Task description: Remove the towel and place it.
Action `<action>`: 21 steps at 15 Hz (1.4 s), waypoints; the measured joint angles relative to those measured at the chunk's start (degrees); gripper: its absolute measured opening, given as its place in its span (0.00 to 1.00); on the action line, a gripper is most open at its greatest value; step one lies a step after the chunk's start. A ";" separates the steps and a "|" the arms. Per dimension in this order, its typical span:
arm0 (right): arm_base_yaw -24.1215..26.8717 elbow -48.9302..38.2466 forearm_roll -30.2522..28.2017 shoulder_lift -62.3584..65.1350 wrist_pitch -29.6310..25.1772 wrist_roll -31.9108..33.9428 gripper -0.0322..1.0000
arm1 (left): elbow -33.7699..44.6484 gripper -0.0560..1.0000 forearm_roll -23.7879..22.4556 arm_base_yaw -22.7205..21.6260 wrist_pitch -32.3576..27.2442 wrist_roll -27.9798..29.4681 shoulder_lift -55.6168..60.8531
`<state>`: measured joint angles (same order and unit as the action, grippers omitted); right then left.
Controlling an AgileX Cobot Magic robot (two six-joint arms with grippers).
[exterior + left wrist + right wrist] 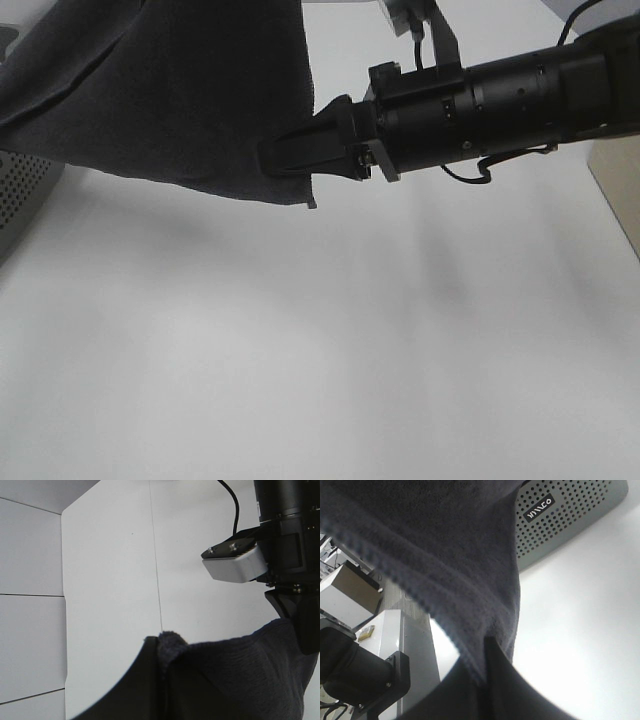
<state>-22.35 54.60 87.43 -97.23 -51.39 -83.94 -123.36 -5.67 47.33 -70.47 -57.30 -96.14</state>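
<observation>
The dark charcoal towel [180,90] hangs spread in the air at the upper left, above the white table. My right gripper [285,155] reaches in from the right and is shut on the towel's lower right edge. In the right wrist view its jaws [485,647] pinch the towel's [435,545] hem. My left gripper [161,645] is shut on another corner of the towel [240,675]. In the exterior high view the left gripper is out of frame. The right arm [290,530] shows in the left wrist view.
The grey perforated basket [20,190] stands at the table's left edge, below the towel; it also shows in the right wrist view [565,515]. The white table [350,350] spreads below. A wooden block [620,190] sits at the right edge.
</observation>
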 joint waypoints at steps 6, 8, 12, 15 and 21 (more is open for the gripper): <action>0.00 19.60 -47.78 10.54 -2.06 53.17 0.04 | 0.00 0.05 -0.06 0.00 1.78 0.06 -0.06; 0.00 28.82 -62.80 10.77 -7.05 64.74 0.04 | 0.00 0.05 -0.63 0.06 3.90 1.55 -0.06; 0.00 45.72 -81.88 10.60 -12.03 72.99 0.04 | 0.00 0.05 -8.88 -0.46 14.15 10.20 -0.06; 0.00 57.75 -84.51 6.59 -9.74 73.17 0.04 | 0.00 0.05 -9.74 -3.67 20.86 14.44 -0.06; 0.00 73.51 -91.56 -1.03 1.78 73.22 0.04 | 0.00 0.05 -2.52 -11.86 41.20 16.33 -1.89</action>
<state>-22.35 128.11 -4.13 -98.26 -49.62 -10.71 -123.36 -8.19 35.47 -29.28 -40.97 -98.03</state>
